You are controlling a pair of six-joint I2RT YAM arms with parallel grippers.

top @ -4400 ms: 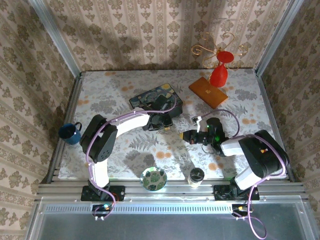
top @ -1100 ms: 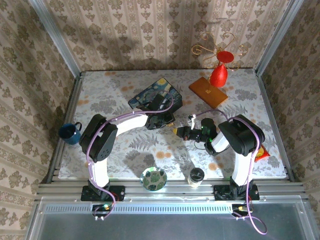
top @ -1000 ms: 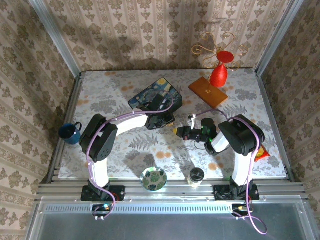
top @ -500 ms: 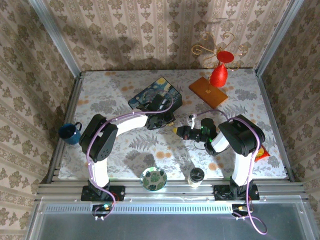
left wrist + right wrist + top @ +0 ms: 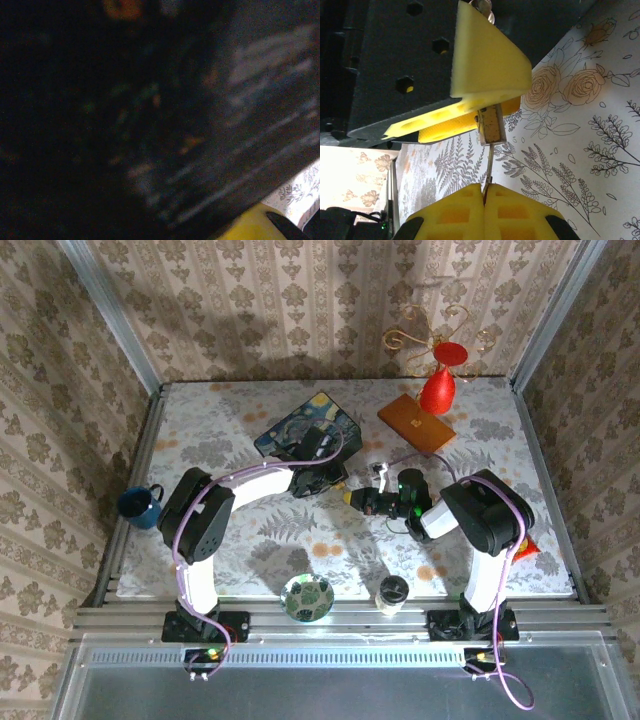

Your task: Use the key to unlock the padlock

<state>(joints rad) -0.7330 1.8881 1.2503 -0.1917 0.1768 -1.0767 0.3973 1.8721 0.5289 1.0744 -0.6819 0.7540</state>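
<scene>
In the right wrist view the brass padlock (image 5: 491,125) hangs with its keyhole face toward me, clamped between the yellow fingers (image 5: 490,60) of my left gripper (image 5: 485,107). Its silvery shackle (image 5: 483,6) peeks out at the top. The thin key (image 5: 490,160) runs from the padlock's bottom face down into my right gripper (image 5: 485,192), whose yellow pads are shut on it. From above, my left gripper (image 5: 325,480) and right gripper (image 5: 354,500) meet nose to nose mid-table, just in front of the painted box (image 5: 300,430). The left wrist view is dark and blurred, with a yellow finger (image 5: 252,225) low right.
A blue mug (image 5: 140,506) stands at the left table edge. A green bowl (image 5: 307,597) and a lidded cup (image 5: 392,592) sit near the front edge. A red vase (image 5: 437,390) behind a wooden board (image 5: 415,423) stands back right. A red packet (image 5: 525,545) lies beside the right arm.
Since the earliest frame the right arm has folded in and brought its gripper left to the left gripper. Over the last second both grippers crept slightly toward the back.
</scene>
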